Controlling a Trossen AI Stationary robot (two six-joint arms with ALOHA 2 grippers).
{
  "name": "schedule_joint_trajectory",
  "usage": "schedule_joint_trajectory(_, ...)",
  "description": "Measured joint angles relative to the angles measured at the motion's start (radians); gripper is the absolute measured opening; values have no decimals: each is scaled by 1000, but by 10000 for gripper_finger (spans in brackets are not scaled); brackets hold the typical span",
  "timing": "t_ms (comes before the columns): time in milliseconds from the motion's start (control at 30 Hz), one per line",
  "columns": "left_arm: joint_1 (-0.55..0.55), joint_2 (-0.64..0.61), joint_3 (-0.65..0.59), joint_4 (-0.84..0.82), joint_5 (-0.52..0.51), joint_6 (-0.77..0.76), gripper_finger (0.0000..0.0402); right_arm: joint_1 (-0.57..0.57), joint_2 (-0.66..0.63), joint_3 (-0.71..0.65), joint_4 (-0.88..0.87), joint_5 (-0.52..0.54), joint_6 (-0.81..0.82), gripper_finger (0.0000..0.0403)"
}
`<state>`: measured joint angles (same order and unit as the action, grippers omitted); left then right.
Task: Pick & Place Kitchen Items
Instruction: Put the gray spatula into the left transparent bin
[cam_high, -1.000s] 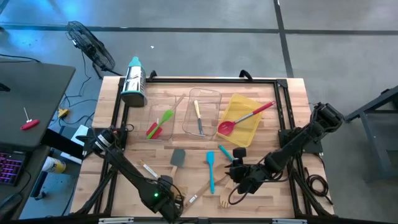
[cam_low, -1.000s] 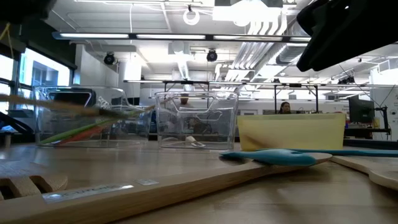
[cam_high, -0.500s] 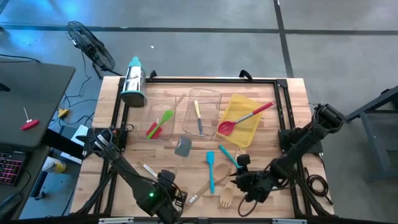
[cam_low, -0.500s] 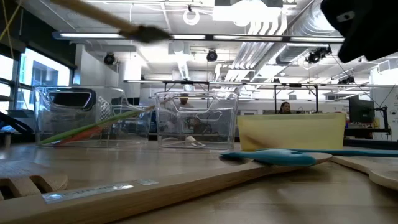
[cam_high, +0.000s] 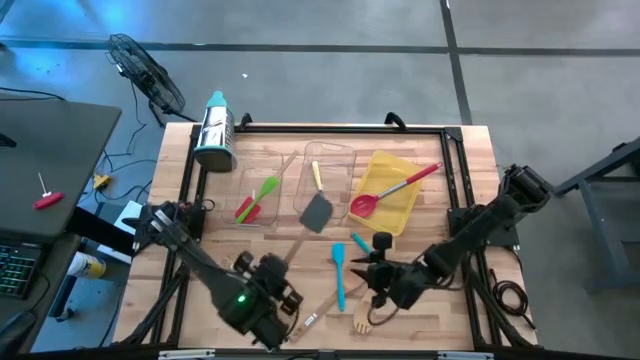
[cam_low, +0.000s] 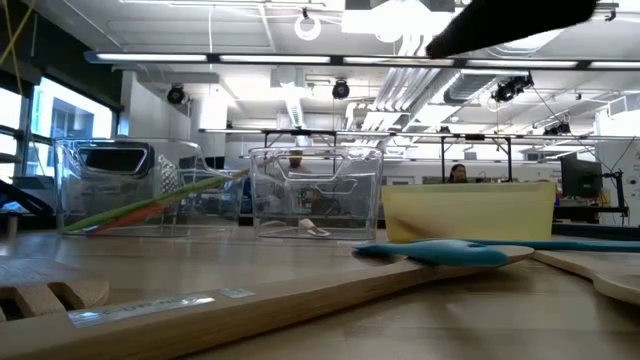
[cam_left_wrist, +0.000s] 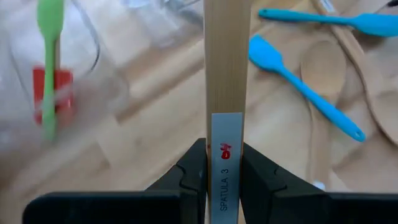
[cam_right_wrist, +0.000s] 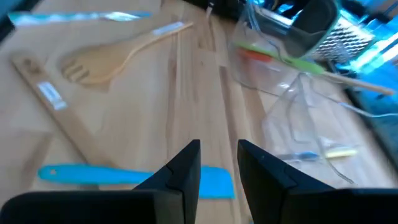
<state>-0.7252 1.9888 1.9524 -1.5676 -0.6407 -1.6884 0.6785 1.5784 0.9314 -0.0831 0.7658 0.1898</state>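
Observation:
My left gripper (cam_high: 272, 272) is shut on a grey-headed spatula (cam_high: 316, 212) with a wooden handle, held up over the table's middle. Its head is over the near end of the middle clear bin (cam_high: 330, 160). My right gripper (cam_high: 368, 275) is open and empty, held well above the teal spatulas (cam_high: 340, 270) (cam_high: 365, 250). A wooden fork (cam_high: 362, 322) and a wooden spatula (cam_high: 322, 305) lie flat near the front edge. A green spatula (cam_high: 266, 190) and a red one (cam_high: 245, 208) lie in the left clear bin. A red spoon (cam_high: 395, 187) lies across the yellow bin (cam_high: 398, 210). My left gripper pinches the wooden handle between its two fingers at the labelled free end (cam_left_wrist: 225, 163). The handle runs on forward in line with the fingers. The fingers come from the table's near-left side, slanting toward the far right. The spatula is lifted clear of the table, head farthest from the gripper.
A steel cylinder with a teal cap (cam_high: 215, 130) lies at the far left. The middle clear bin holds a small utensil (cam_high: 320, 190). A black frame (cam_high: 190, 190) borders the work area. Bare wood shows at the near left (cam_high: 215, 255).
My left gripper has risen and gone toward the far edge with the grey spatula. The spatula has been lifted off the table, and its head has swung from the table's middle to over the middle clear bin.

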Motion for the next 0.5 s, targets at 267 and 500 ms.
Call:
schedule_joint_trajectory(267, 120, -7, 0, -4, -27, 254, 54, -4, 0, 0, 17, -67, 28, 98)
schedule_joint_trajectory(500, 219, -63, 0, -3, -31, 442, 54, 56, 0, 0, 11, -59, 45, 98)
